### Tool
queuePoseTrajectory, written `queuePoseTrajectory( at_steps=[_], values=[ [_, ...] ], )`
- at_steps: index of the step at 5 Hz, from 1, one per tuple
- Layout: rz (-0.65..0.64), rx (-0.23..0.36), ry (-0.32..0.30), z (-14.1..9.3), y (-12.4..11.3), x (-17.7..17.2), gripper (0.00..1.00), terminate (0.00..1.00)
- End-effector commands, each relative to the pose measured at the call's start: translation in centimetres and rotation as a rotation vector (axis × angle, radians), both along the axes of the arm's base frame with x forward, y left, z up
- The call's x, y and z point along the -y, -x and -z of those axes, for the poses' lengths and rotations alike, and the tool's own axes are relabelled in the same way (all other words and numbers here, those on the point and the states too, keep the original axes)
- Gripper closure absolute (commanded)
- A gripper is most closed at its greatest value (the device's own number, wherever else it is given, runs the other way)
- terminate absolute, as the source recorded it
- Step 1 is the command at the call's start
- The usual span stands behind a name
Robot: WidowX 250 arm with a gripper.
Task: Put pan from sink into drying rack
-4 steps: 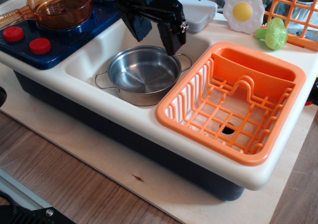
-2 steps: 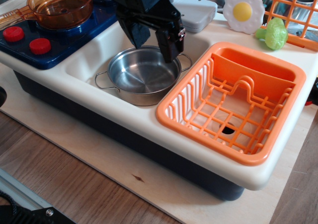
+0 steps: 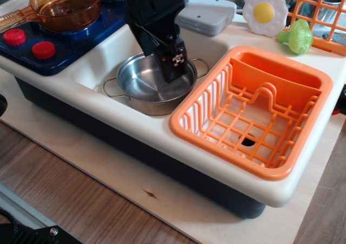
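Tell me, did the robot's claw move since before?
Yes. The gripper swung down and left, away from the drying rack, so it now hangs inside the pan, which stayed put.

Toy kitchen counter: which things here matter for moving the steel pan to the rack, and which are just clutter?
Needed:
small shiny steel pan
cream plastic sink
orange plastic drying rack
black end effector

Clutter:
amber transparent long-handled pan
toy fried egg
green toy vegetable
orange wire basket

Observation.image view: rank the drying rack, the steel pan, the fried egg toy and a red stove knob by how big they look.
1. drying rack, clearly largest.
2. pan, partly covered by the gripper.
3. fried egg toy; it lies farther back, so it may look smaller than it is.
4. red stove knob, smallest.
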State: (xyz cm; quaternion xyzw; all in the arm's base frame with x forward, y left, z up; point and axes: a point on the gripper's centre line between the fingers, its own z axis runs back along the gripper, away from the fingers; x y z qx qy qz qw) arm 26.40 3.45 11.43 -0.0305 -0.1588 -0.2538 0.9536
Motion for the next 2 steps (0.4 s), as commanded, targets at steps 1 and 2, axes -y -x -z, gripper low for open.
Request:
queuePoseTrajectory(
  at_steps=[1,2],
  values=[
    [0.17,0.015,0.036,0.6,0.2,-1.2,0.0,0.0],
    [0.165,0.04,0.046,1.8,1.5,-0.8,0.0,0.0]
  ],
)
